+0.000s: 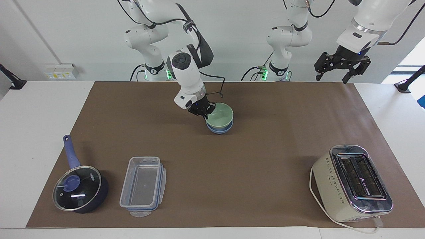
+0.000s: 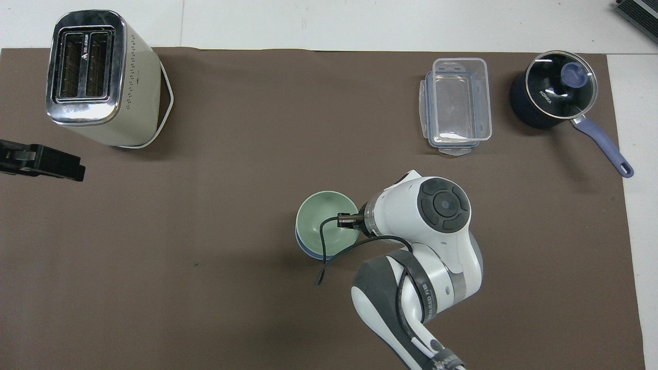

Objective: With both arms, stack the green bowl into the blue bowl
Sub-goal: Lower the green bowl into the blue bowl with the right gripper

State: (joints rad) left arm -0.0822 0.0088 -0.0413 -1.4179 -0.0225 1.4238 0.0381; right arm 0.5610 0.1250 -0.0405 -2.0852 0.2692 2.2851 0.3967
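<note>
From my station I see the right gripper [image 1: 204,114] clamped on the rim of the green bowl [image 1: 219,115], on the side toward the right arm's end of the table. The green bowl sits inside the blue bowl [image 1: 219,129], only a band of blue showing beneath it; I cannot tell whether it is fully seated. The pair stands on the brown mat [image 1: 265,166] at about mid-table, in the half nearer to the robots. In the overhead view the right arm's wrist covers the grasp, with the green bowl [image 2: 324,226] beside it and a thin blue crescent [image 2: 308,251] at its edge. The left gripper [image 1: 335,71] hangs high over the mat's edge at the left arm's end, fingers spread wide and holding nothing; that arm waits. Farther from the robots, a toaster [image 1: 353,182] stands toward the left arm's end, its cord looped beside it. Toward the right arm's end I note a clear plastic container [image 1: 142,186] and, just beside it, a dark-blue saucepan [image 1: 79,189] with a glass lid on.
</note>
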